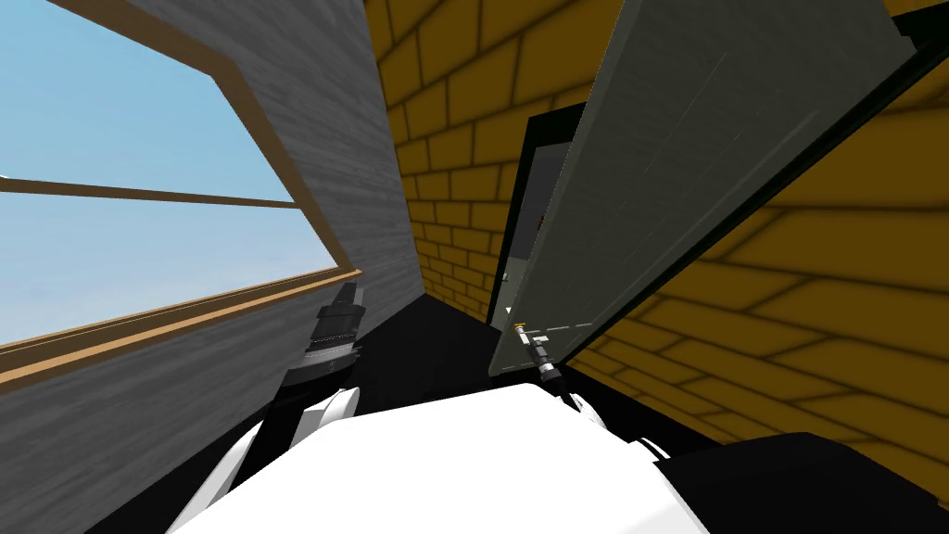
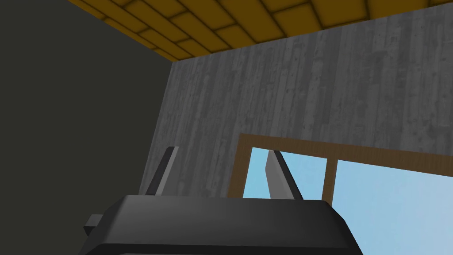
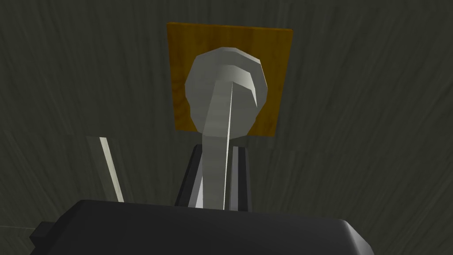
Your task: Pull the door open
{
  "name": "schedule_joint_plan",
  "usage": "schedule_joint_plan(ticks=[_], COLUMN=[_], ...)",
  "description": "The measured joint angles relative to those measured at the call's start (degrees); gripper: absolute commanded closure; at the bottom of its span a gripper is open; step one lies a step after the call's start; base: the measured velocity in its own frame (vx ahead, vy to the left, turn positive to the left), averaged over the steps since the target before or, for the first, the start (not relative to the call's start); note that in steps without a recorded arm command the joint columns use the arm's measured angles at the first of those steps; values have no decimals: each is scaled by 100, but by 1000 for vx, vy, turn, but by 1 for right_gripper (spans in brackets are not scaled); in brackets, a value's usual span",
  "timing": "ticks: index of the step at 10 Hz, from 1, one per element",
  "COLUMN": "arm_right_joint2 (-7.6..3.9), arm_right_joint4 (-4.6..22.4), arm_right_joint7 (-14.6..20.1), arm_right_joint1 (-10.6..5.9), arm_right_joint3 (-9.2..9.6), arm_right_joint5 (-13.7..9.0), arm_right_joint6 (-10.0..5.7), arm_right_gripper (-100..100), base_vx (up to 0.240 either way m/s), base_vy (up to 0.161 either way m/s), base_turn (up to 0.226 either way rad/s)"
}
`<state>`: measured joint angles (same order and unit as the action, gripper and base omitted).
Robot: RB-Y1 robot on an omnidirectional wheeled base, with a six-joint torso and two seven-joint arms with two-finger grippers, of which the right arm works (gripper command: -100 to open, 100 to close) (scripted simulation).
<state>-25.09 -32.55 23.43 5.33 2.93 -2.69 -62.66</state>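
Observation:
The grey door (image 1: 686, 176) stands partly open, swung out from its dark frame (image 1: 521, 213) in the yellow brick wall. Its light grey lever handle (image 3: 219, 146) sits on a yellow-brown plate (image 3: 274, 66). My right gripper (image 3: 215, 177) is shut on the lever, its fingers (image 3: 239, 175) pressing both sides. In the head view the right gripper (image 1: 530, 341) meets the handle at the door's lower edge. My left gripper (image 2: 221, 170) is open with nothing between its fingers, held up at my left near the window wall; its forearm (image 1: 335, 329) shows there.
A grey plank wall with a wood-framed window (image 1: 139, 232) runs close along my left. Yellow brick wall (image 1: 816, 306) lies to the right of the door. Through the gap beside the door a lighter strip (image 1: 530, 232) shows.

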Motion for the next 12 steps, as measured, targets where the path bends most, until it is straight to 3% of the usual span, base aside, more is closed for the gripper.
schedule_joint_plan(ticks=[1,6,10,12], arm_right_joint2=[-42,-127,-194,-240], arm_right_joint4=[-131,-130,224,185], arm_right_joint7=[41,133,207,241], arm_right_joint1=[115,251,267,366], arm_right_joint3=[17,52,106,114], arm_right_joint5=[14,29,52,50], arm_right_joint6=[-23,-224,-616,-706], arm_right_gripper=[100,100,100,100], base_vx=[-178,-167,-210,-210], base_vy=[-58,-66,-71,-56], base_turn=[115,149,181,159])
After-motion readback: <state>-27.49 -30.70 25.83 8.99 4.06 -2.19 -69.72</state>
